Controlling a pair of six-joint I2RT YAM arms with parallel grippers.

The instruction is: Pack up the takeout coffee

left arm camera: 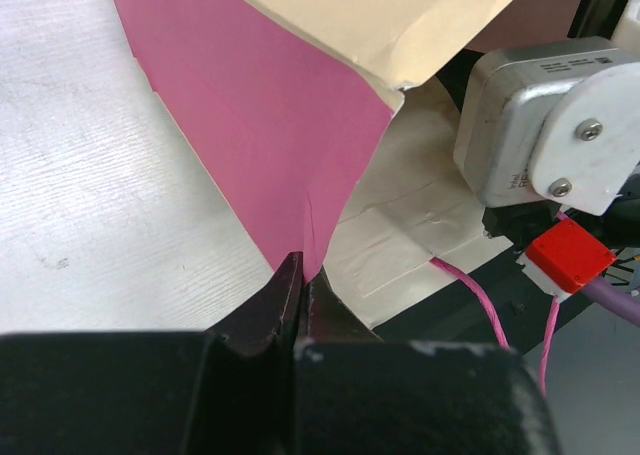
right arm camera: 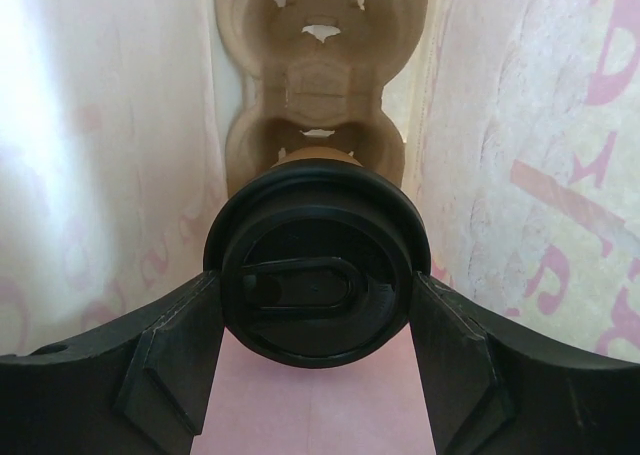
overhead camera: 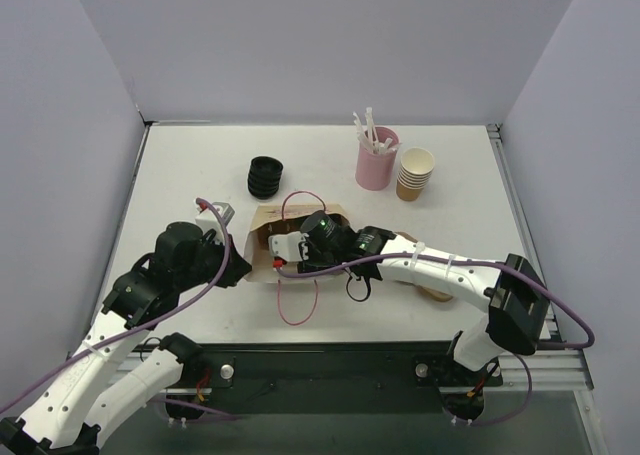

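Observation:
A paper bag [overhead camera: 262,233] stands upright mid-table, its mouth facing up; its outside is pink [left arm camera: 270,125]. My left gripper [left arm camera: 303,275] is shut on the bag's near edge and sits at the bag's left end [overhead camera: 243,263]. My right gripper [overhead camera: 287,249] reaches into the bag mouth. In the right wrist view, the takeout coffee [right arm camera: 315,275], a tan cup with a round black lid, sits between the right gripper's [right arm camera: 315,287] fingers, both pads against the lid's sides. A brown pulp cup carrier [right arm camera: 318,85] lies deeper inside the bag, just beyond the cup.
A stack of black lids [overhead camera: 265,177] stands behind the bag. A pink holder with stirrers [overhead camera: 376,157] and a stack of lidless paper cups [overhead camera: 415,173] stand at the back right. One of the bag's pink string handles [overhead camera: 298,310] hangs toward the near edge, the other is at the bag's back side.

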